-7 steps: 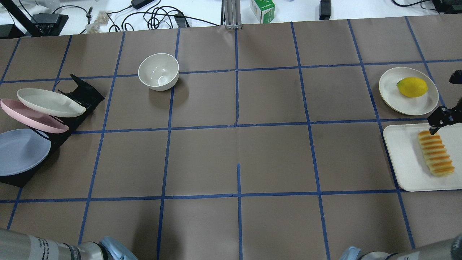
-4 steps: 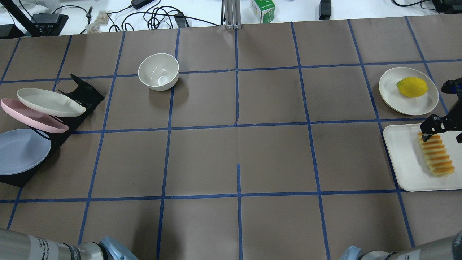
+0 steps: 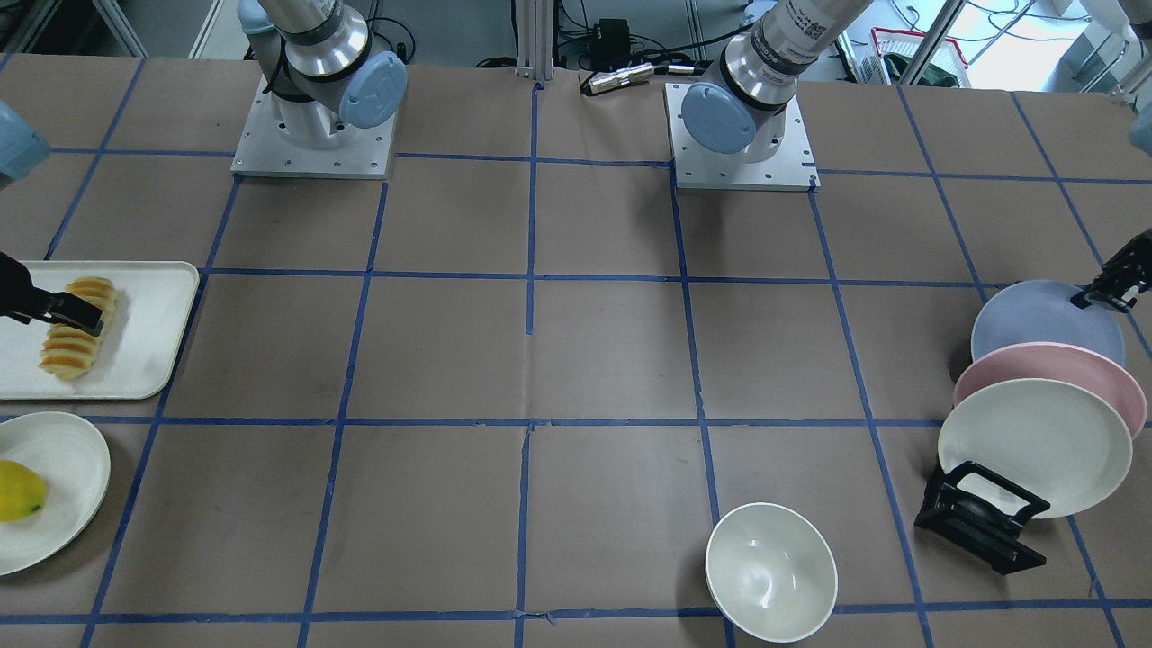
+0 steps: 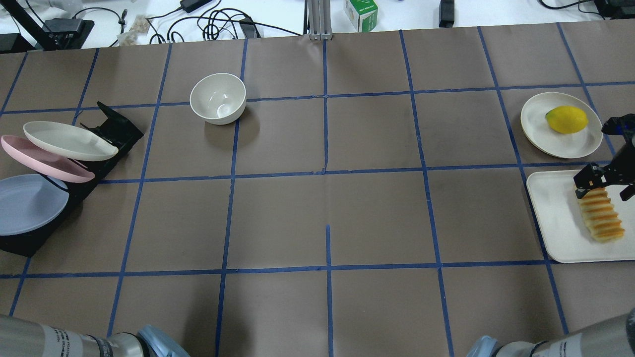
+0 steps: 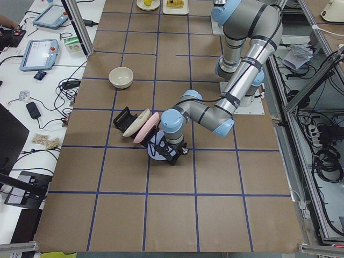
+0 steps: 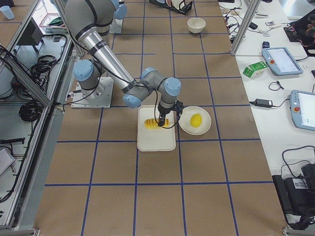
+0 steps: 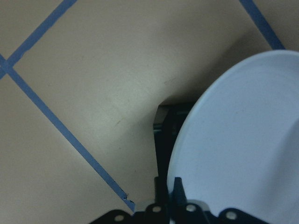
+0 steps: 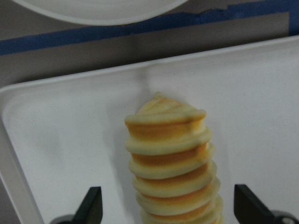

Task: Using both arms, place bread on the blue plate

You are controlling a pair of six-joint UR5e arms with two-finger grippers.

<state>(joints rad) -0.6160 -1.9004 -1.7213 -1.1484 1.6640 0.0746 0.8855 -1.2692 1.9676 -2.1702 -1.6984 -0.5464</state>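
The bread [image 4: 600, 215] lies on a white tray [image 4: 550, 213] at the right edge of the table. My right gripper [image 4: 604, 184] is open and straddles the loaf's far end. In the right wrist view the bread [image 8: 170, 158] sits between the two spread fingertips [image 8: 91, 207]. The blue plate [image 4: 30, 203] leans in a black rack at the far left. My left gripper [image 3: 1111, 290] is shut on its rim. In the left wrist view the closed fingers [image 7: 161, 186] pinch the edge of the blue plate [image 7: 243, 140].
A pink plate [image 4: 39, 158] and a cream plate [image 4: 64, 140] lean in the same black rack [image 4: 116, 129]. A white bowl [image 4: 218, 98] stands at the back left of centre. A yellow lemon [image 4: 566, 119] lies on a cream plate [image 4: 538, 131] just beyond the tray.
My right gripper has moved down, over the bread's far end. The blue plate has shifted slightly in the rack.
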